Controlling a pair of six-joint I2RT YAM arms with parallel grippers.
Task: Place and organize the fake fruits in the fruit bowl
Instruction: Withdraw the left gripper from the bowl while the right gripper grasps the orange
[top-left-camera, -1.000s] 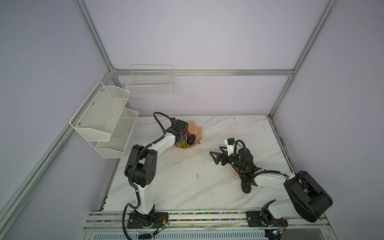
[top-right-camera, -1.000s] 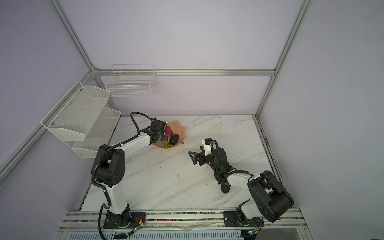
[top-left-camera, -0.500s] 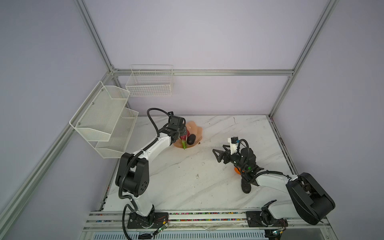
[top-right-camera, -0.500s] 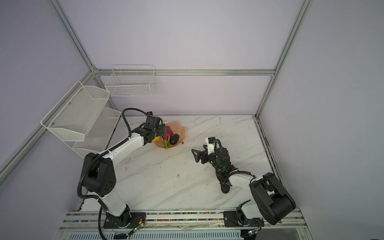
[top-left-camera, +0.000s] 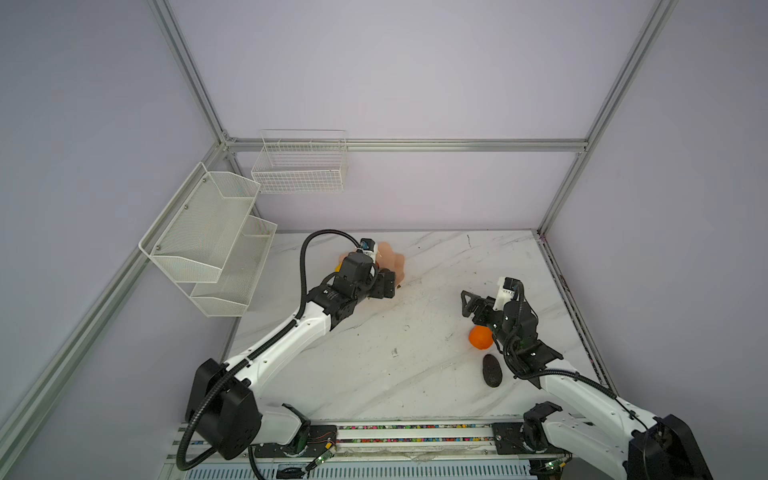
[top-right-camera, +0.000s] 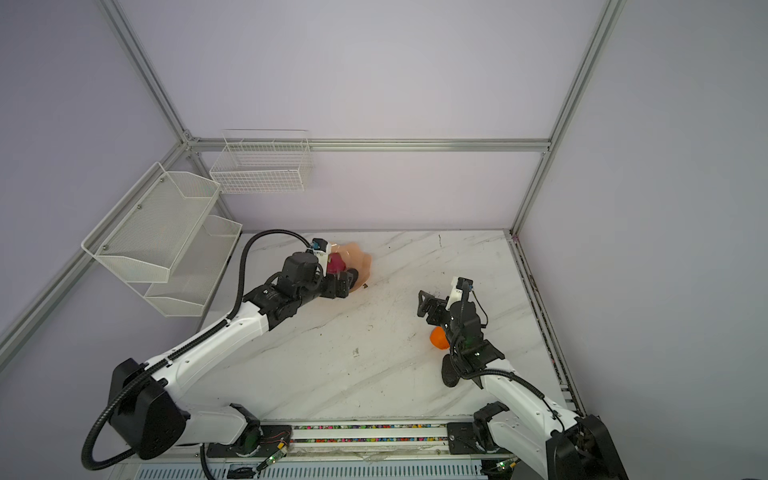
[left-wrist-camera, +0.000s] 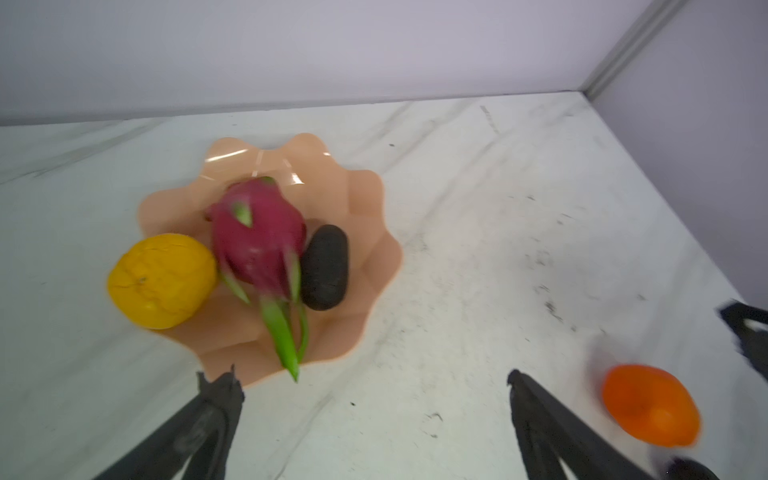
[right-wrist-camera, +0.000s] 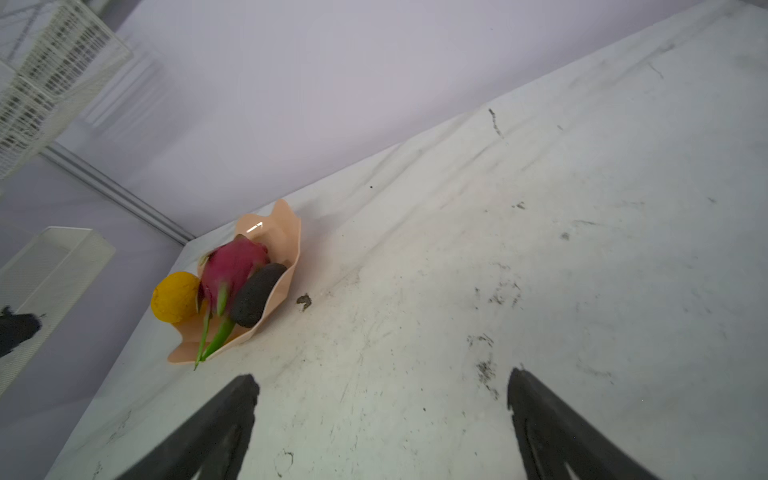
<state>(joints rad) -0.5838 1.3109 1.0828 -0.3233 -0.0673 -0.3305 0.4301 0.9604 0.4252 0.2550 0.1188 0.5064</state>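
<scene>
Yellow citrus (left-wrist-camera: 162, 280) now sits at the edge of the fruit bowl (left-wrist-camera: 365, 199), freshly released by the left jaws, wide open and empty like the right jaws, leaving orange (top-left-camera: 480, 337) and avocado (top-left-camera: 492, 371) on the worktop (top-left-camera: 415, 374).

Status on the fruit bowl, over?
Both open, empty: left gripper by the bowl, right gripper near the orange. In bowl: dragon fruit, yellow citrus, avocado. On the table: orange, second avocado. Path clear.

glossy plastic bowl (left-wrist-camera: 365, 199), rough matt avocado (left-wrist-camera: 324, 268), scuffed marble-look table (left-wrist-camera: 498, 249).
</scene>
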